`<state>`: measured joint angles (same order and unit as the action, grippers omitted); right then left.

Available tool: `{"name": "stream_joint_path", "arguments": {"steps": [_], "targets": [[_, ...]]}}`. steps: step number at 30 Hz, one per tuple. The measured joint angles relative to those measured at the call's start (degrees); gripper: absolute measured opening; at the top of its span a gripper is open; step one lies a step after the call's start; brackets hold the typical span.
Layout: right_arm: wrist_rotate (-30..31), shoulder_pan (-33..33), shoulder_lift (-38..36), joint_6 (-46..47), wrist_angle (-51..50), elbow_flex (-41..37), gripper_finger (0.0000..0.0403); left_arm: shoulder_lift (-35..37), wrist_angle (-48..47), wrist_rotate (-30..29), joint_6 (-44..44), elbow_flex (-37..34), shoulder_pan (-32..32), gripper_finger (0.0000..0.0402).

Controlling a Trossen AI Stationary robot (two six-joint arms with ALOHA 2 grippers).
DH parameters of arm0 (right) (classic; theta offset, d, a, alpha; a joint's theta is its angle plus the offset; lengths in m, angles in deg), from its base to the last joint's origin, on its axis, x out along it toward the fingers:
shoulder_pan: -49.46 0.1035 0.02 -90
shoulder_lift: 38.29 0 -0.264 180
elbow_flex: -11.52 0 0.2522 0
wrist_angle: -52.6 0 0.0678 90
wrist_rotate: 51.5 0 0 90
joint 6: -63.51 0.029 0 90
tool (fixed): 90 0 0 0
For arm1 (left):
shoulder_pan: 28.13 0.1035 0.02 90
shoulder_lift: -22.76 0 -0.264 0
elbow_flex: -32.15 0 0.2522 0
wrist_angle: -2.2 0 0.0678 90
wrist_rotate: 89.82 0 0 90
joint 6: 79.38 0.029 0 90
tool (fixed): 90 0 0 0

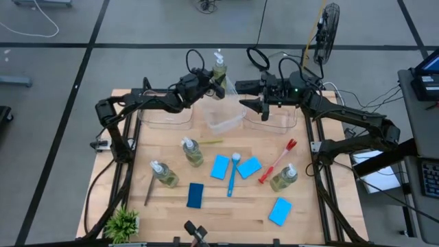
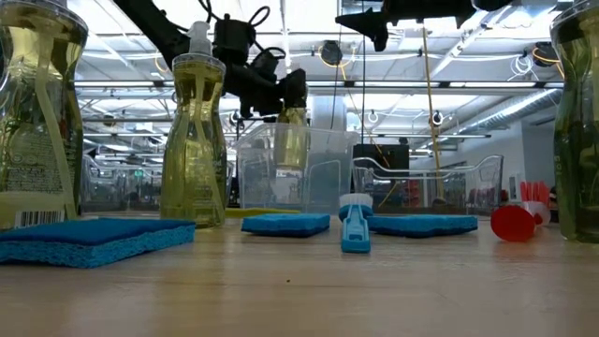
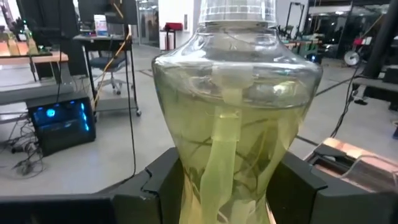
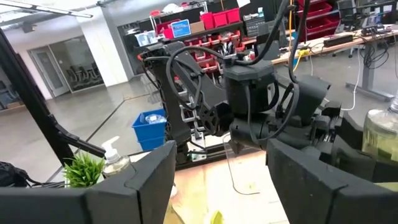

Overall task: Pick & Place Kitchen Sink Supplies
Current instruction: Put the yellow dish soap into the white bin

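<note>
Soap, yellow-green and see-through, filled the left wrist view, because the left claw (image 1: 214, 84) was squeezing a small pump bottle (image 3: 236, 124) by its thin middle. One dark finger pressed on each side of the bottle. The left claw held that bottle up in the air at the far edge of the counter (image 1: 171, 206), just past the small clear bin (image 1: 225, 121) in the middle. In the low view the bottle's lower part showed through that bin's clear wall.

The right claw (image 1: 255, 104) hung over the clear bin on the right (image 1: 278, 122). Its fingers stood apart and nothing was between them.

I think the step was to put the bottle down into a bin. To do it well, the left claw should keep the bottle standing straight. It should get right over the bin first, then go down slowly. It should let go only when the bottle's bottom sits on the bin floor, so it does not tip.

Farther out, more things lay on the counter. Three more pump bottles (image 1: 192, 151) were there, and four blue sponges (image 1: 219, 167) too. A blue brush (image 1: 233, 175) lay between two sponges, and a red brush (image 1: 277, 161) lay beside another bottle. A small green plant (image 1: 123, 222) sat at the near left corner.
</note>
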<state>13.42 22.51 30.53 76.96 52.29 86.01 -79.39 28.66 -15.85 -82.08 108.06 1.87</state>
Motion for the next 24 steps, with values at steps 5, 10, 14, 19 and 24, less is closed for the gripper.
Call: {"name": "stream_joint_path", "arguments": {"steps": [5, 10, 14, 19, 24], "targets": [[0.1, 0.0, 0.0, -0.7, 0.9, 0.0, 0.0238, 0.0, -2.9, 0.1, 2.3, 0.0, 0.0, 0.0184], [0.0, 0.0, 0.0, -0.7, 2.1, 0.0, 0.0238, 0.0, -5.8, 1.0, 2.3, 0.0, 0.0, 0.0185], [0.0, 0.0, 0.0, -0.7, 2.1, 0.0, 0.0238, 0.0, -5.6, 1.4, 1.7, 0.0, 0.4, 0.0185], [0.0, 0.0, 0.0, -0.7, 2.1, 0.0, 0.0238, -1.5, -5.0, 5.1, 0.2, 0.0, 1.2, 0.0185], [0.0, 0.0, 0.0, -0.7, 2.1, 0.0, 0.0238, -3.5, -3.9, 7.5, -1.5, 0.0, 1.8, 0.0185]]}}
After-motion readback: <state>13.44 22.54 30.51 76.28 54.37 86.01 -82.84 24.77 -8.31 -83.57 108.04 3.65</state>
